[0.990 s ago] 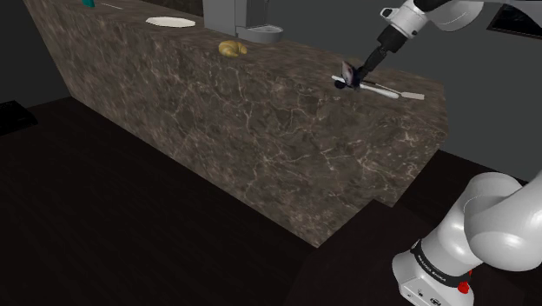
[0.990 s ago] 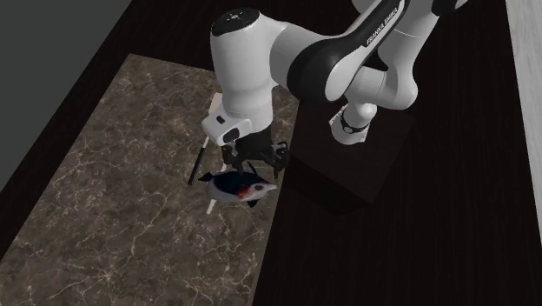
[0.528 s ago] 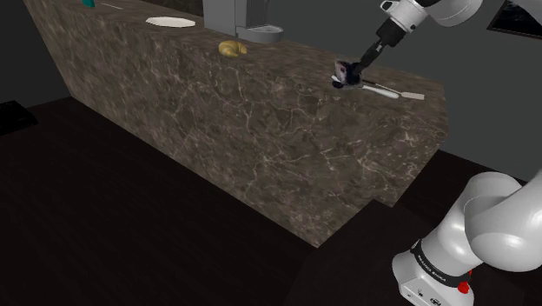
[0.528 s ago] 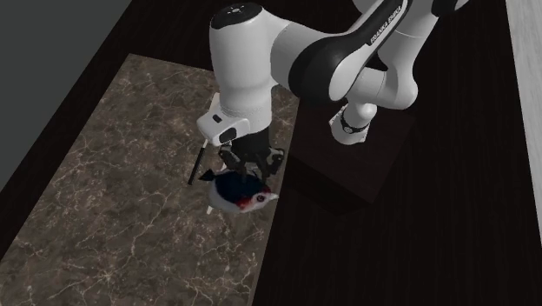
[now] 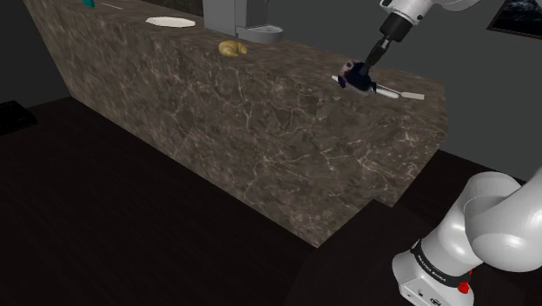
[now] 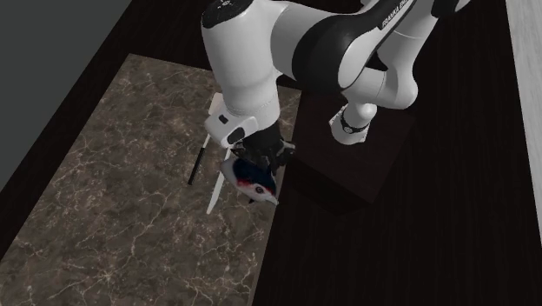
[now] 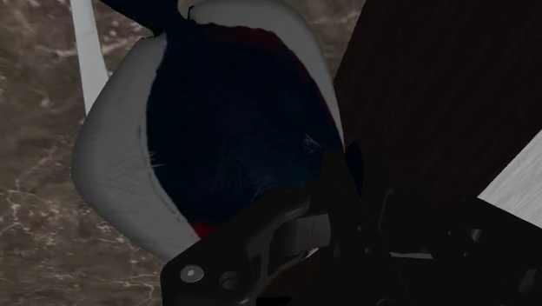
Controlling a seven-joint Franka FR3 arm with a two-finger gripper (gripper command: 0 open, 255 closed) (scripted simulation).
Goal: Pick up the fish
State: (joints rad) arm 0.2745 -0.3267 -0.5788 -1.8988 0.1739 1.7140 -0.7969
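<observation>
The gripper [image 6: 258, 160] is clamped on the fish [image 6: 253, 179], its black fingers closing on the upper part of the body while most of the fish hangs below them; in the wrist view the dark blue back with its pale grey-white flank sits tight against the fingers, with a little red showing near them; in the shoulder view the fish hangs just above the brown veined counter [image 6: 130, 204], close to the end nearest the stand [image 6: 347, 187], and seems clear of the surface, though only by a little. It looks small and rounded, so probably light for this arm; the smooth curved sides could be slippery, and it sits tilted in the grip, so it may pivot or slide out if moved sharply; the thick middle of the body is the safer place to hold, the tapering ends the worse one; whether it is stiff or soft cannot be told. Beneath it on the counter lies a long white utensil [image 6: 213, 193], just beside the fish; much farther along the counter, well apart, are a tan pastry [image 5: 232, 48] and a white plate [image 5: 169, 21].
</observation>
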